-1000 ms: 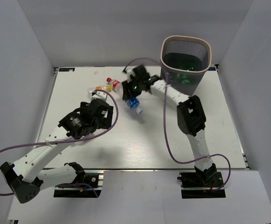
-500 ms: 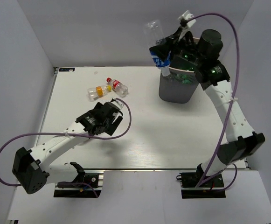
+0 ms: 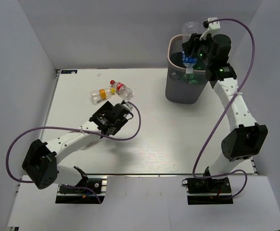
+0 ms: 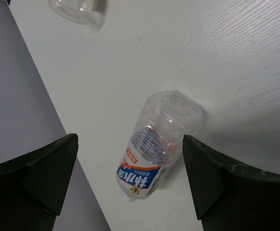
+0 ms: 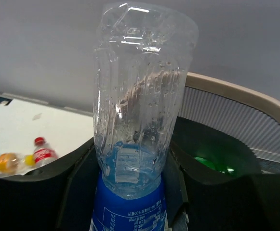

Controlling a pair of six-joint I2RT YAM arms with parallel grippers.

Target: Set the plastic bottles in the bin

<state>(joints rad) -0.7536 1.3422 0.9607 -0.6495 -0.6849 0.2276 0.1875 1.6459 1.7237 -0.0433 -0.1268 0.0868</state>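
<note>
R gripper (image 3: pixel 192 54): jaws clamped on clear blue-label bottle (image 5: pixel 139 110), gripped at the label band, base end up, roughly upright. Bottle sits directly over the mouth of the bin (image 3: pixel 179 91), above the beige rim. Green bottle (image 5: pixel 213 164) visible inside bin.

L gripper (image 4: pixel 130 180): jaws wide apart, nothing held, low over table (image 3: pixel 178 139). Wrist cam: blue/orange-label bottle (image 4: pixel 152 151) lying on its side on the table, below and beyond the fingers (image 4: pixel 31 180); no contact.

Farther out, L-rear of table: orange-label bottle (image 3: pixel 99 95) and red-label bottle (image 3: pixel 121 89) lying just beside each other, well apart from bin.
</note>
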